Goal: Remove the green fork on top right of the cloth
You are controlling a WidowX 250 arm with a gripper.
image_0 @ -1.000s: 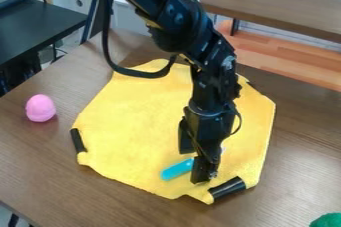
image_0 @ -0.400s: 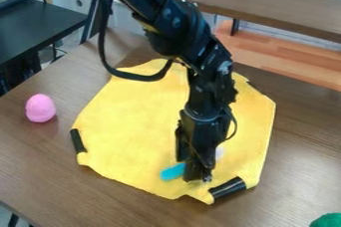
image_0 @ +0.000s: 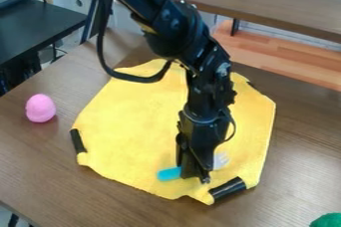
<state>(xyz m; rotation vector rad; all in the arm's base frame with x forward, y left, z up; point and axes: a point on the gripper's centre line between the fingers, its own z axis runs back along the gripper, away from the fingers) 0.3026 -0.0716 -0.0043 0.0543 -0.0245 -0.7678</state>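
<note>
Fork [image_0: 169, 173] gripped, but not yet off the cloth [image_0: 133, 116].
The gripper [image_0: 195, 175] is down over the near part of the cloth, its fingers drawn narrow and, by the look of it, closed around the fork's middle. So the grasp seems done; lifting the fork and setting it down beyond the cloth's edge are left. The fork lies within the cloth's outline, towards its near edge, with a plain, blunt, blue-green handle to one side of the fingers and pale, whitish tines to the other.
</note>
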